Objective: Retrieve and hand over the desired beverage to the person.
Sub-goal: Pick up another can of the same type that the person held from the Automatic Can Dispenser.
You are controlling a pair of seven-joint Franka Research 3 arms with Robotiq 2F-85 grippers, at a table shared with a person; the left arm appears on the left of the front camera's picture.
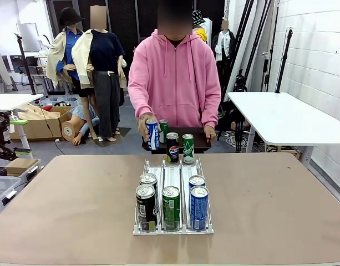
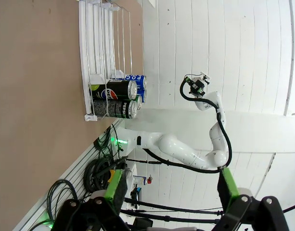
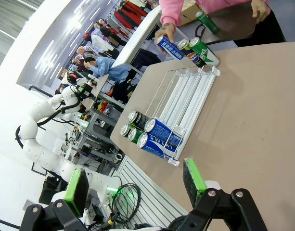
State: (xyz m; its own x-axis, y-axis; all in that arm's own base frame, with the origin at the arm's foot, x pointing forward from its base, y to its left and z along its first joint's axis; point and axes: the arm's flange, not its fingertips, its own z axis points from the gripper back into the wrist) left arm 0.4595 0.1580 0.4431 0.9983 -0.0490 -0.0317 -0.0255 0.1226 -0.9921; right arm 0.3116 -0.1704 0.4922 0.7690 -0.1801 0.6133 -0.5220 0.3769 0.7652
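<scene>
Both of my end effectors sit on my side of the brown worktop [image 1: 59, 199], well apart from the drinks and carrying nothing. My left end effector [image 2: 171, 192] has its green-padded fingers spread wide, and my right end effector [image 3: 135, 185] is spread the same way. At the worktop's middle lies a white three-lane wire can rack [image 1: 172, 172]. At its near end stand a black drink can [image 1: 146, 206], a green drink can [image 1: 171, 206] and a blue drink can [image 1: 198, 206], with two more cans just behind them. Across the worktop, the person in a pink hooded sweatshirt [image 1: 172, 77] grips a blue-and-white can [image 1: 152, 134] in one hand [image 1: 144, 122] at the rack's far end, beside two cans standing there, and steadies a dark tray [image 1: 202, 145] with the other. I judge the task is at its start, with no drink picked yet. I cannot tell which drink is wanted, so the next move needs that choice, then a reach to the matching near-end can.
</scene>
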